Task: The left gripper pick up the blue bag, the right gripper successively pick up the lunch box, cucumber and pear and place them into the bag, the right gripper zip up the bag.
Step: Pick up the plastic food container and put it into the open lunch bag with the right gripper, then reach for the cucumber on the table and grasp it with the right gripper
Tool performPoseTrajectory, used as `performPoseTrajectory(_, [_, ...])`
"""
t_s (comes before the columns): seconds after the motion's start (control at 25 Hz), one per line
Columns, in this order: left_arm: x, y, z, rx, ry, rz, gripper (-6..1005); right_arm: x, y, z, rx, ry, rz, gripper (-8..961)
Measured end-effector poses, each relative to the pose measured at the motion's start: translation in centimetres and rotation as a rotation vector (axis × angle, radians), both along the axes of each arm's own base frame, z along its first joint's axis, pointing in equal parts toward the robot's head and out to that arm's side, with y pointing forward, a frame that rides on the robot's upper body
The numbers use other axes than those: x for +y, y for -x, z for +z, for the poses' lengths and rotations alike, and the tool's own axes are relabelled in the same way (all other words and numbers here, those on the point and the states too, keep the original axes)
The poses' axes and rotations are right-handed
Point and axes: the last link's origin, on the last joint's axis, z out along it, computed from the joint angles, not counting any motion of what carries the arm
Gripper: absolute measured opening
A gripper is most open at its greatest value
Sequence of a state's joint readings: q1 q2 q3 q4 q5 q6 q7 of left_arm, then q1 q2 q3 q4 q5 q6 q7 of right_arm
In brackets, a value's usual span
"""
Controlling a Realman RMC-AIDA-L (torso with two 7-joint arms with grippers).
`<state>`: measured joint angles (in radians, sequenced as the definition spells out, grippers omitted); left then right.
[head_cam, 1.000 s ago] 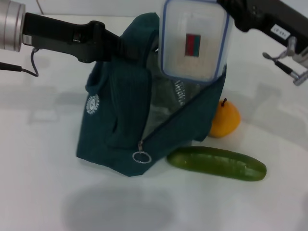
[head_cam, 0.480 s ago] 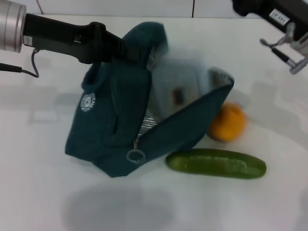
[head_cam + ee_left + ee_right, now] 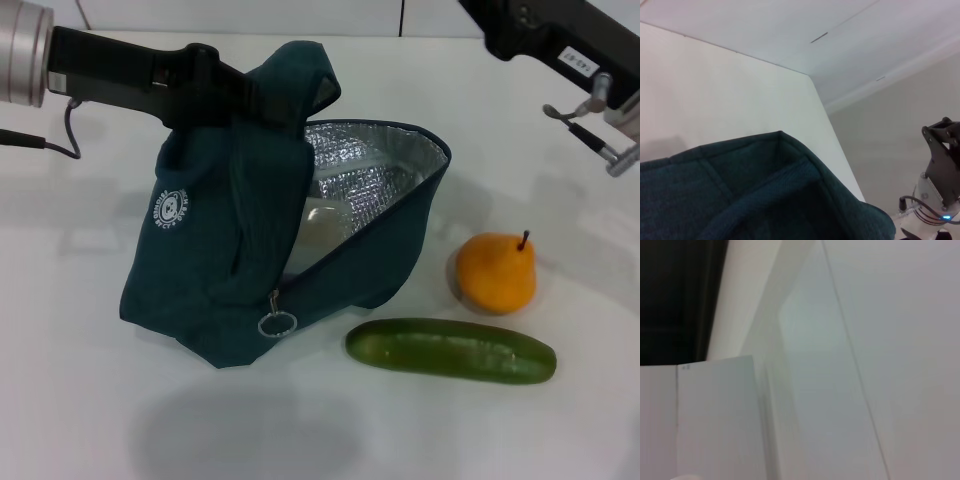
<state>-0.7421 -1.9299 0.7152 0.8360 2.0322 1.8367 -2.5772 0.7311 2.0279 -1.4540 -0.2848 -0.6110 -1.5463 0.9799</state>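
Note:
The blue bag (image 3: 215,250) stands tilted on the white table with its mouth open and silver lining showing. My left gripper (image 3: 243,98) is shut on the bag's top handle, its fingertips buried in the fabric. The bag's teal fabric (image 3: 755,190) fills the lower part of the left wrist view. The lunch box (image 3: 323,226) lies inside the bag, only a pale corner showing. Right of the bag, the pear (image 3: 496,272) sits upright. In front of the pear lies the cucumber (image 3: 450,350). The right arm (image 3: 545,35) reaches in from the top right, its gripper past the picture's top edge.
The bag's ring zipper pull (image 3: 277,323) hangs at the low front end of the opening. A silver clip with a cable (image 3: 600,120) hangs under the right arm. The right wrist view shows only pale blank surfaces and a dark area at the top left. The table's back edge runs behind the bag.
The lunch box left the right gripper and dropped into the bag. The right arm barely moved. The bag swung left, and the pear shifted right.

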Motion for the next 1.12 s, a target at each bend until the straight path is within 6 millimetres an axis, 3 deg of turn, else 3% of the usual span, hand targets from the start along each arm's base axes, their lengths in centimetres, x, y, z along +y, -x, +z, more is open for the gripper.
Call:
performPoseTrajectory(0.28, [-0.1, 0.4, 0.1, 0.002, -0.004, 0.011, 38, -0.8, -1.7, 0.9, 0.036, -0.038, -0.044, 3])
performPoseTrajectory(0.6, [-0.2, 0.7, 0.2, 0.002, -0.007, 0.018, 37, -1.9, -4.6, 2.3, 0.059, -0.075, -0.123, 390])
performPoseTrajectory(0.76, [-0.2, 0.7, 0.2, 0.002, -0.007, 0.017, 38, -3.1, -7.2, 3.1, 0.060, -0.097, -0.189, 494])
performPoseTrajectory(0.88, [-0.2, 0.7, 0.2, 0.002, -0.007, 0.016, 39, -3.4, -7.7, 3.2, 0.056, -0.099, -0.201, 571])
performPoseTrajectory(0.92, [-0.2, 0.7, 0.2, 0.001, -0.007, 0.017, 39, -4.9, -9.7, 3.6, 0.030, -0.099, -0.232, 597])
performPoseTrajectory(1.04, [-0.2, 0.7, 0.2, 0.002, -0.010, 0.018, 38, -6.5, -11.4, 3.7, -0.028, -0.076, -0.232, 795])
performPoseTrajectory(1.12, [-0.1, 0.7, 0.2, 0.002, -0.014, 0.021, 38, -7.3, -12.2, 3.9, -0.063, -0.033, -0.224, 796])
